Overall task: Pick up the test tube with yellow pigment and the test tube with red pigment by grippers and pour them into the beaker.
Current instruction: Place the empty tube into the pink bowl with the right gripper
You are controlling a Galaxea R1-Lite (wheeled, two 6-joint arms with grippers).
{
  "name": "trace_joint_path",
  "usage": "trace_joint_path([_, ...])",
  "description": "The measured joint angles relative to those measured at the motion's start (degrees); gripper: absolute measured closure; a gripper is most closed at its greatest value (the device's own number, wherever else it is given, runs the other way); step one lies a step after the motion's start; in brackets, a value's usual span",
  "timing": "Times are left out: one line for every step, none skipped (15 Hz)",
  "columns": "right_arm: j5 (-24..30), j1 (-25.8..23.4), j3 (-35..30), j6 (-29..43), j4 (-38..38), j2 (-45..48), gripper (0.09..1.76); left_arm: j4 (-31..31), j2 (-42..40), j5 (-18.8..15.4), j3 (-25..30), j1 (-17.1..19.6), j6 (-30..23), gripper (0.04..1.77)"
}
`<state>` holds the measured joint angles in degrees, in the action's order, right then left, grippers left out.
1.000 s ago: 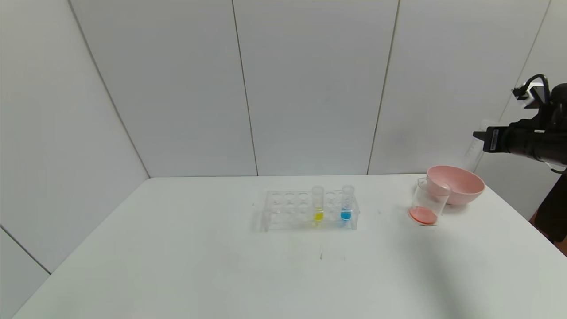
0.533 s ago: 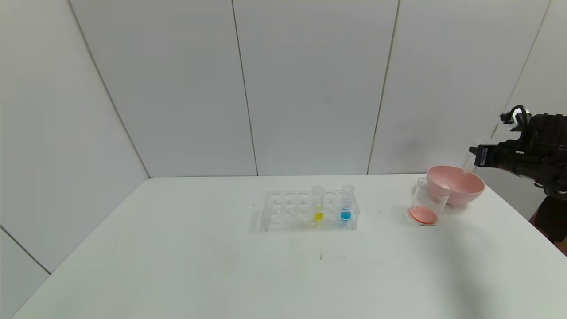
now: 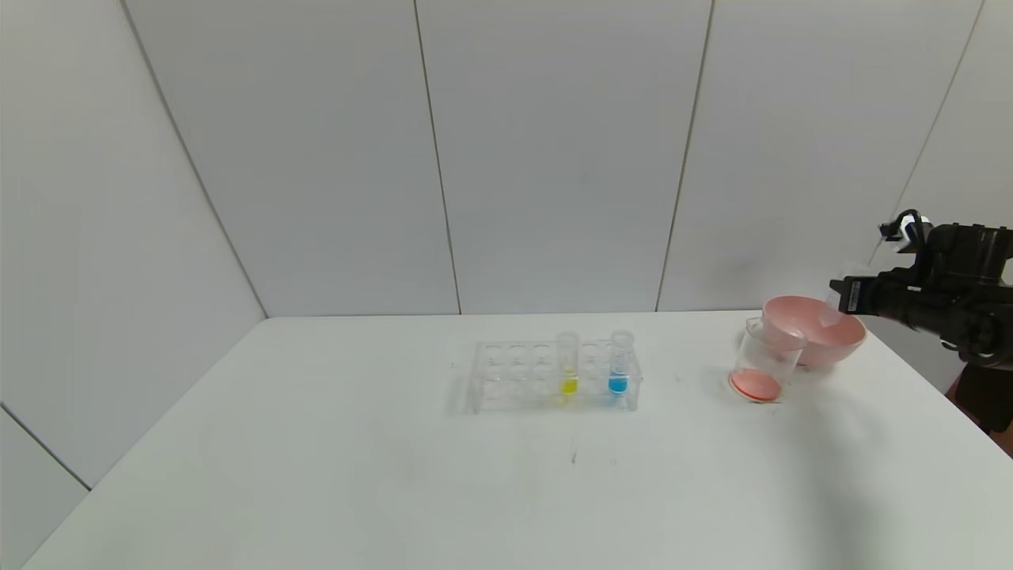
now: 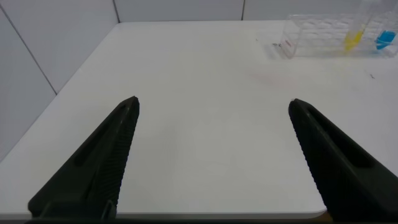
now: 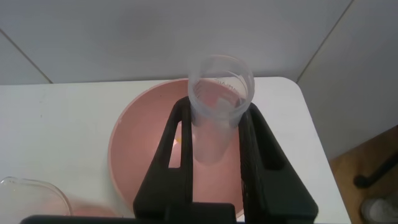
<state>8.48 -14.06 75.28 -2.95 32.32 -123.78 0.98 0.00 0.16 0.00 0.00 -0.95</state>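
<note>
The test tube with red pigment [image 5: 217, 106] is clamped between the black jaws of the right end effector [image 5: 214, 134], held over the pink bowl [image 5: 140, 149] at the far right of the table [image 3: 396, 475]; the tube looks clear and drained, with no colour visible in it. In the head view the right end effector [image 3: 840, 297] sits just above the bowl's [image 3: 839, 336] far rim, its arm reaching in from the right edge. Just in front of and to the left of the bowl stands the beaker [image 3: 764, 360], upright, with a red-orange layer covering its bottom. Well apart from it, near the table's middle, a clear rack [image 3: 546, 380] holds the test tube with yellow pigment [image 3: 568, 366] upright, and a blue-bottomed tube [image 3: 620, 364] stands in the rack just to its right. The left end effector [image 4: 211, 162] is held well above table height at the table's near edge, pointing forward, its two black fingers [image 4: 99, 162] spread wide apart with nothing between them; the rack [image 4: 323, 37] lies far off from it.
</note>
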Motion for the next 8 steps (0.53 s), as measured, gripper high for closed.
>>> trace_joint_path([0.0,0.0,-0.04,-0.05,0.02,-0.04,1.35,0.0,0.0,0.0,0.0,0.0,0.0,0.09])
trace_joint_path([0.05,0.02,-0.09,-0.06,0.06,-0.11,1.35,0.0,0.0,0.0,0.0,0.0,0.02,0.09])
trace_joint_path([0.05,0.02,-0.2,-0.09,0.09,-0.15,1.35,0.0,0.0,0.0,0.0,0.0,0.0,0.09])
trace_joint_path([0.16,0.02,-0.28,-0.02,0.0,-0.2,1.35,0.0,0.0,0.0,0.0,0.0,0.02,0.09])
trace_joint_path([0.18,0.0,-0.33,0.05,-0.05,-0.2,1.22,-0.02,0.0,-0.02,0.0,0.0,0.0,0.09])
trace_joint_path([0.27,0.0,-0.33,0.05,-0.11,-0.2,1.08,0.0,0.0,0.0,0.0,0.0,0.0,0.09])
trace_joint_path([0.24,0.02,-0.33,0.06,-0.2,-0.2,0.97,0.0,0.0,0.0,0.0,0.0,0.0,0.09])
trace_joint_path([0.21,0.02,-0.3,0.09,-0.13,-0.2,0.87,0.0,0.0,0.0,0.0,0.0,0.0,0.09])
